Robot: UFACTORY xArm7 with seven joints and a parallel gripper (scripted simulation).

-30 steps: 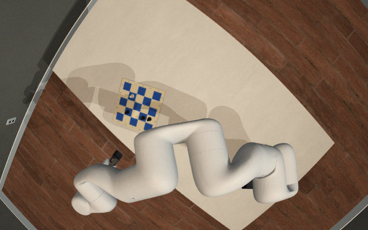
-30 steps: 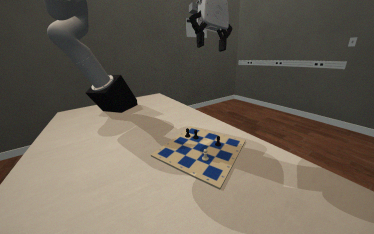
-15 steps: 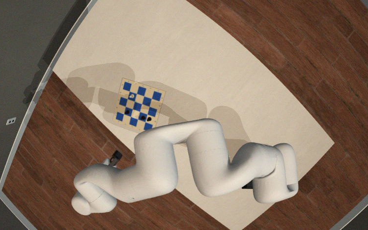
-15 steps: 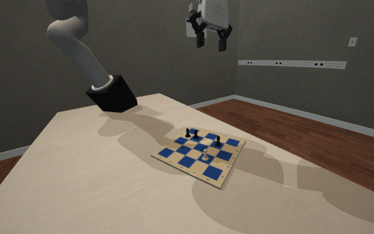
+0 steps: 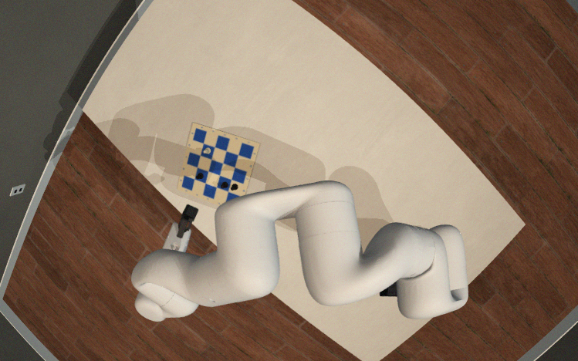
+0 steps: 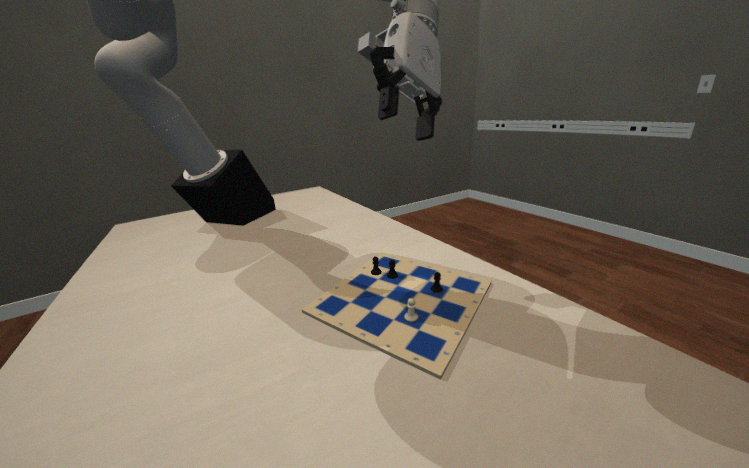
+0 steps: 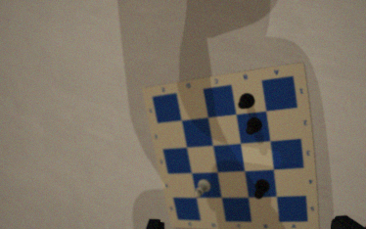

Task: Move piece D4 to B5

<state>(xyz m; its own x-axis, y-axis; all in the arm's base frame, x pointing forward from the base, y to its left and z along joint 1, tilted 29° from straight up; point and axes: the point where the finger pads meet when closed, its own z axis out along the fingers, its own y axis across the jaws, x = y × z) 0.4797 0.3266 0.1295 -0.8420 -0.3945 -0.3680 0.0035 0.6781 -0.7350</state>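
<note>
A small blue-and-tan chessboard [image 6: 403,308] lies on the beige table. A white pawn [image 6: 411,310] stands upright on a blue square; it also shows in the wrist view [image 7: 203,187] and from above [image 5: 207,150]. Three black pieces stand upright: two side by side [image 6: 375,266] [image 6: 392,268] and one apart [image 6: 436,282]. In the wrist view the single black piece [image 7: 260,187] is two squares right of the white pawn. The edge labels are too blurred to read. My gripper [image 6: 404,123] is open and empty, high above the board's far side.
The arm's black base [image 6: 224,187] stands at the table's far edge. The table's right edge runs close beside the board, with wooden floor [image 6: 627,279] beyond it. The arm's shadows fall across the board.
</note>
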